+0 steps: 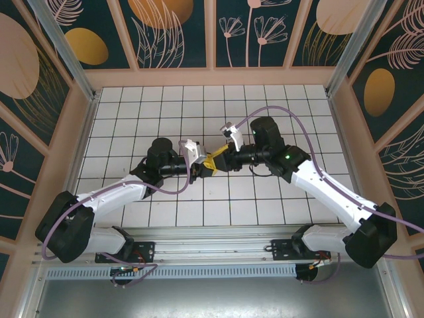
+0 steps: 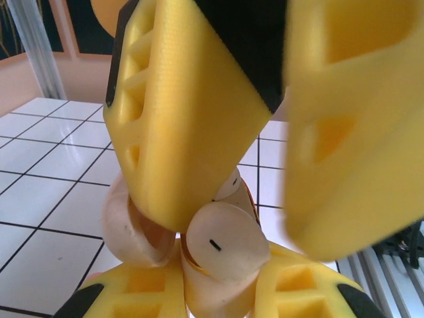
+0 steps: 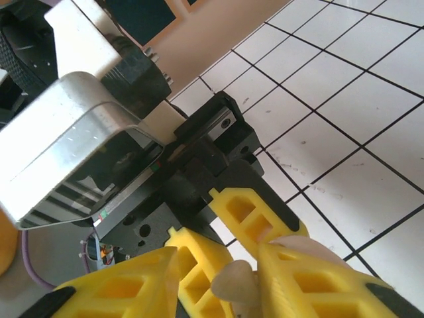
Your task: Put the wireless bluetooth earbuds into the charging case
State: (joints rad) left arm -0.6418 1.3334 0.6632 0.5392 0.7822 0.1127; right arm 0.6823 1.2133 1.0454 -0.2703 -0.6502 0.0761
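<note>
Left gripper [image 1: 202, 167], at mid-frame in the top view, clamps the pale charging case [image 2: 218, 248] low in its wrist view, while the right gripper [image 1: 217, 159] hangs above, jaws somewhat apart, with what may be an earbud [image 2: 232, 182] beside one finger [image 2: 185, 112]; gripped or not, I cannot tell.
</note>
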